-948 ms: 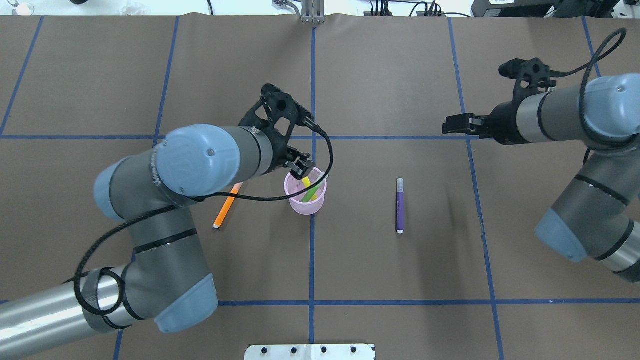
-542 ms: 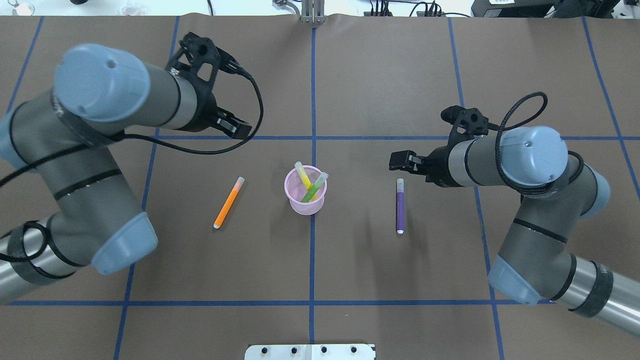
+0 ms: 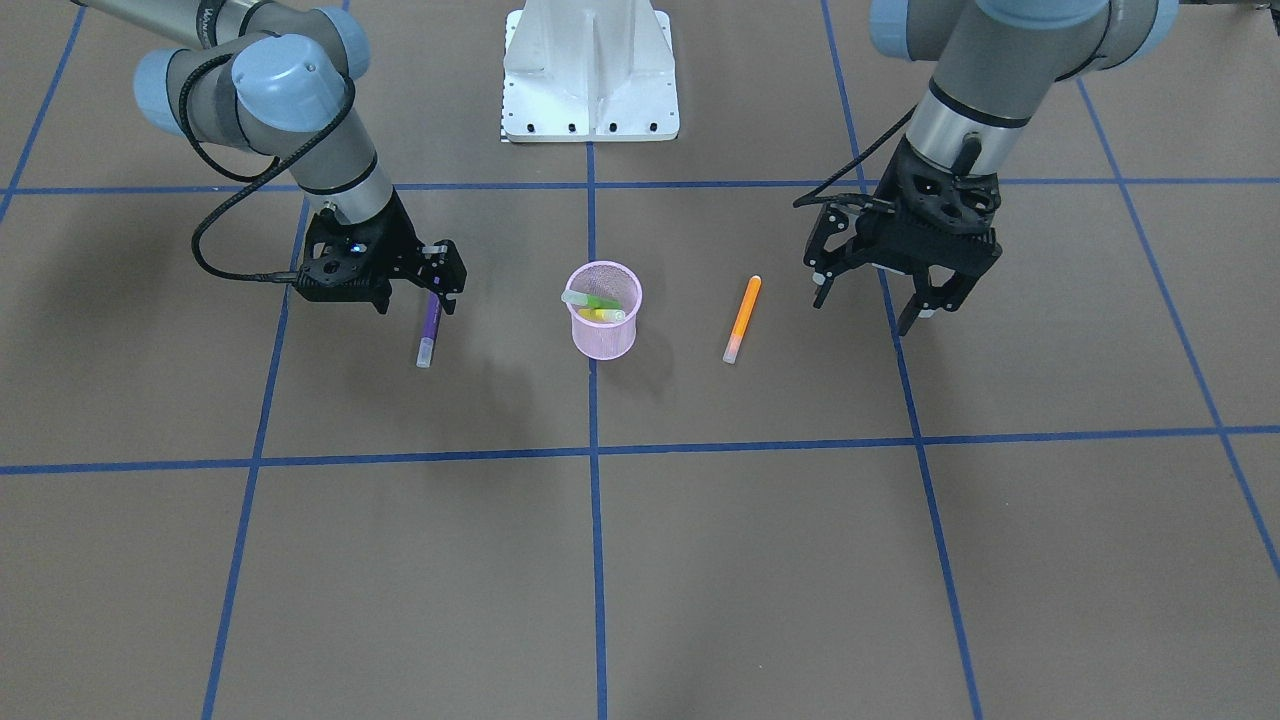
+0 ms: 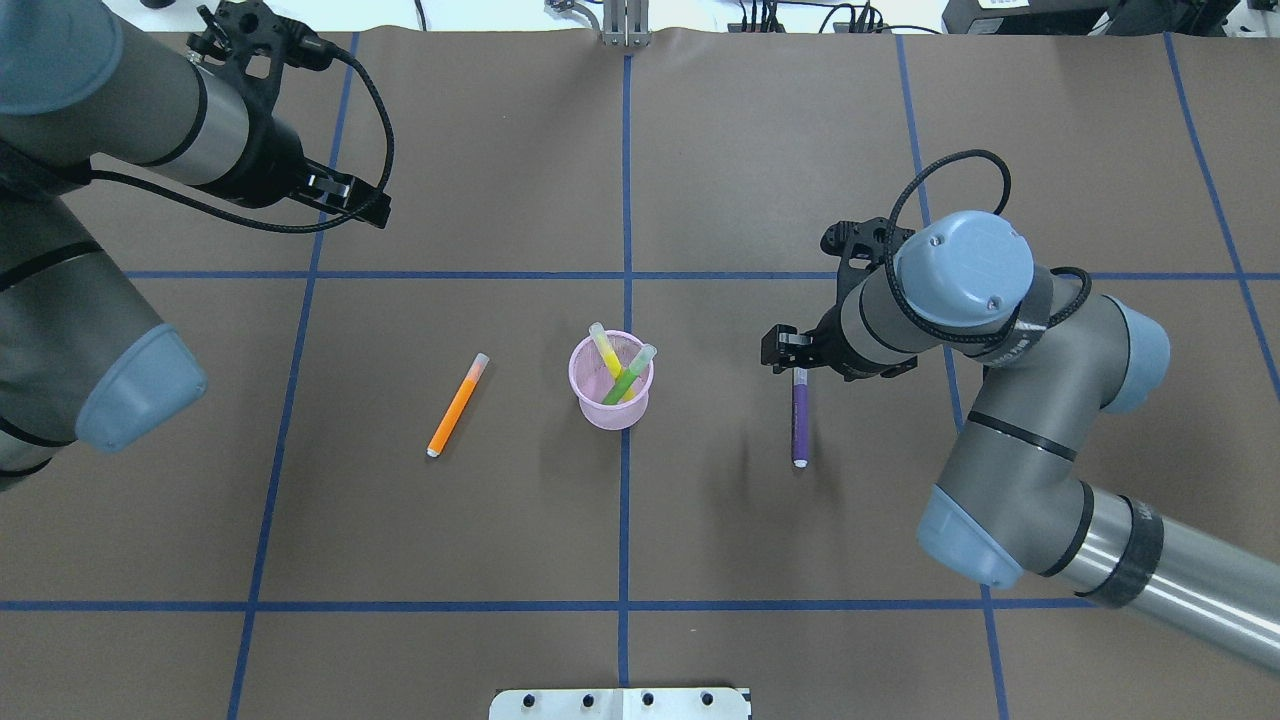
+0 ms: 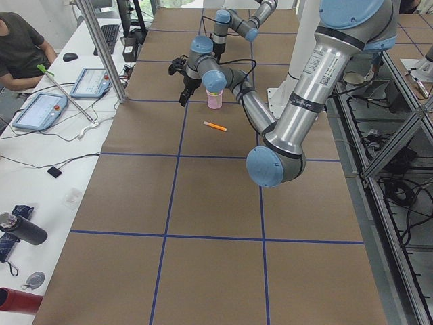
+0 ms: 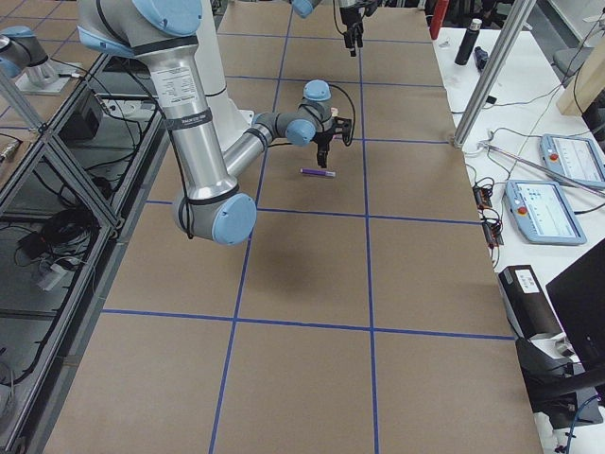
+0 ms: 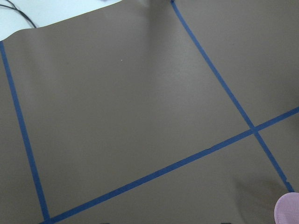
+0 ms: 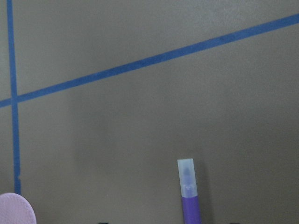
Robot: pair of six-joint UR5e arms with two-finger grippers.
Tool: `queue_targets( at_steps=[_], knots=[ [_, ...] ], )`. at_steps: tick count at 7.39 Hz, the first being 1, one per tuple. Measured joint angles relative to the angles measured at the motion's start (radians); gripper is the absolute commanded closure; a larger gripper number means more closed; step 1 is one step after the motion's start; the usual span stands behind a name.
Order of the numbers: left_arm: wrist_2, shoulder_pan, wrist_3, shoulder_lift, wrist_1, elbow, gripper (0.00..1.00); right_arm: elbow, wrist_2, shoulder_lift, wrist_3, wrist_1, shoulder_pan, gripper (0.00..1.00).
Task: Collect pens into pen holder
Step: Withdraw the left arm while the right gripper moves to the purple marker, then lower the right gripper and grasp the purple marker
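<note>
Pickup of purple pen (image 4: 799,425) looks underway: right end effector (image 4: 788,358) hovers above it, jaws apart; next, descend, clench, carry to pink pen holder (image 4: 600,414).

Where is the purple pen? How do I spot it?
Find the pink mesh cup in the middle of the brown table. On the robot's right-arm side, beneath the right gripper, lies the purple pen. The other loose one is the orange pen.

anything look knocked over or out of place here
Nothing stands out. The pink cup stands upright with two pens leaning inside; the orange pen and purple pen lie flat on the table, simply not collected yet.
</note>
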Motion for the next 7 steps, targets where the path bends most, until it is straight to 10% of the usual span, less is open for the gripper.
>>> queue_targets(
  at_steps=[4,7],
  knots=[
    [-0.066,-0.056,-0.039,0.031,-0.003,-0.012,0.13,-0.209,0.312,0.096,-0.230,-0.059,0.121,0.25],
    [-0.069,-0.055,-0.041,0.031,-0.006,-0.012,0.12,-0.232,0.389,0.101,-0.255,-0.070,0.129,0.25]
  ],
)
